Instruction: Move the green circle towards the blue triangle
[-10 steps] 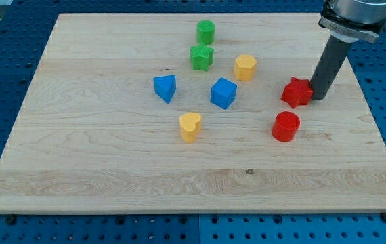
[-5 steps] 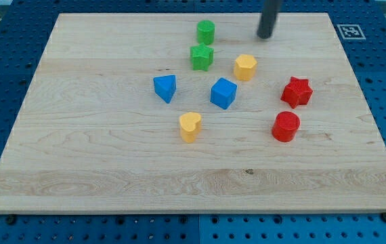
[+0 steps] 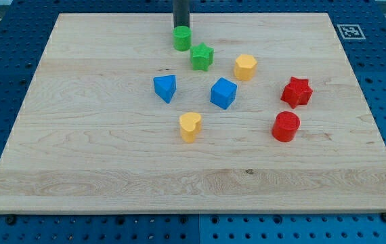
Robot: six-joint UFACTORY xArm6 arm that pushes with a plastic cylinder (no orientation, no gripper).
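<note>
The green circle [image 3: 182, 38] sits near the board's top edge, just up and left of the green star [image 3: 202, 57]. My tip [image 3: 181, 26] is right behind the green circle, touching its top side. The blue triangle [image 3: 165, 88] lies below the green circle, a little to its left, with bare board between them.
A yellow hexagon [image 3: 245, 67], a blue cube [image 3: 223, 93], a yellow heart [image 3: 190, 126], a red star [image 3: 296, 91] and a red circle [image 3: 286, 126] lie on the wooden board [image 3: 78, 135]. A marker tag [image 3: 350, 31] sits past the board's top right corner.
My tip moved from beside the red star across the top of the board to behind the green circle. The green circle has shifted left and slightly down.
</note>
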